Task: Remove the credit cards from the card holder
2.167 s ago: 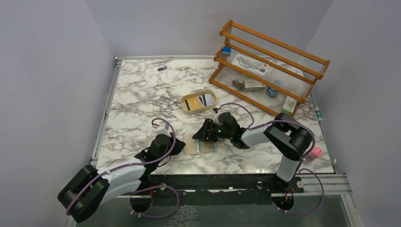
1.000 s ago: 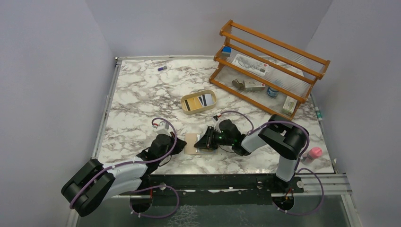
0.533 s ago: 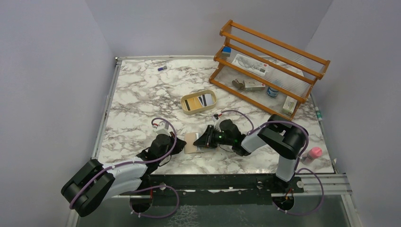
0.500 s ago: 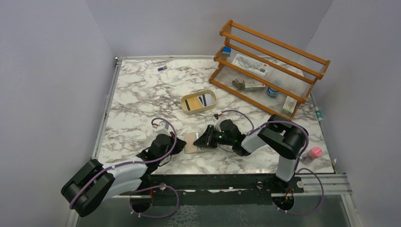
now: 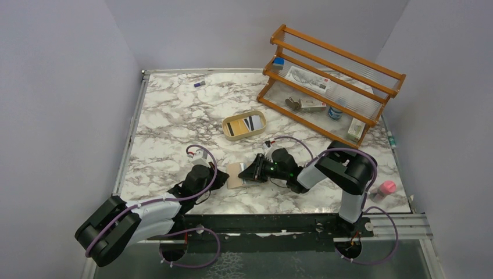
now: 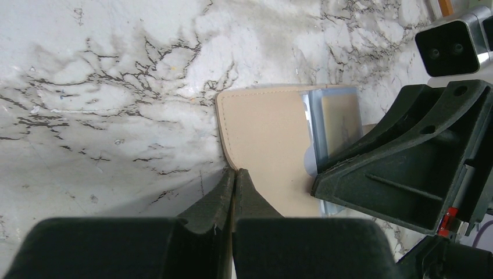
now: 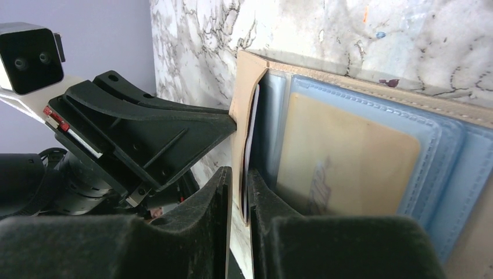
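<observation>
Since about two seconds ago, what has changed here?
The right gripper shifted a little at the open card holder, and is now closing around its beige cover edge. The left gripper stayed shut against the holder's left edge. The holder, the oval tray and the wooden rack did not move.

The beige card holder [image 5: 235, 175] lies open, a whitish credit card [image 7: 252, 131] tucked behind its flap.
</observation>
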{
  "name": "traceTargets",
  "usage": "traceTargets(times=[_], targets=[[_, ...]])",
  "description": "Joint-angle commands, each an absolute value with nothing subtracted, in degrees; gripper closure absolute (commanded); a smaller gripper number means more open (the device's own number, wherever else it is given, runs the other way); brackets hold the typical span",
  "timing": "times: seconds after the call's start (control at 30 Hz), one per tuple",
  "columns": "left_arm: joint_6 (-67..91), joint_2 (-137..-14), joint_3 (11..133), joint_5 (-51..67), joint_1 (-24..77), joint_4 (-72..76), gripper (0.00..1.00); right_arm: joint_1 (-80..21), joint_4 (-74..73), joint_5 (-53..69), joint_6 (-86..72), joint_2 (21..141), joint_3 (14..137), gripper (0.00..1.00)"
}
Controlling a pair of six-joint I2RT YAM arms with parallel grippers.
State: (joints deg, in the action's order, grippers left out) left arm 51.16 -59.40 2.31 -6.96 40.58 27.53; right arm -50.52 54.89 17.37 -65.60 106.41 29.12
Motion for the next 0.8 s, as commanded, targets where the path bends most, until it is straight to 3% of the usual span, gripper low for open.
traceTargets(times=[0.0,0.47,0.77], targets=[[50.1,-59.52,0.26,-6.68,40.55,22.65,1.0,-50.52,60.28,15.87,-66.61,107.85,28.86,0.81],[49.72,-59.56,0.26,-6.33,40.52,22.68,1.0,-50.45,63.53,13.55,-67.84,109.59,28.19,0.86],[49.58,-59.8,0.25,-6.33,40.53,22.73,1.0,-50.19,65.49,13.84,-68.72,111.17,28.56,0.75]])
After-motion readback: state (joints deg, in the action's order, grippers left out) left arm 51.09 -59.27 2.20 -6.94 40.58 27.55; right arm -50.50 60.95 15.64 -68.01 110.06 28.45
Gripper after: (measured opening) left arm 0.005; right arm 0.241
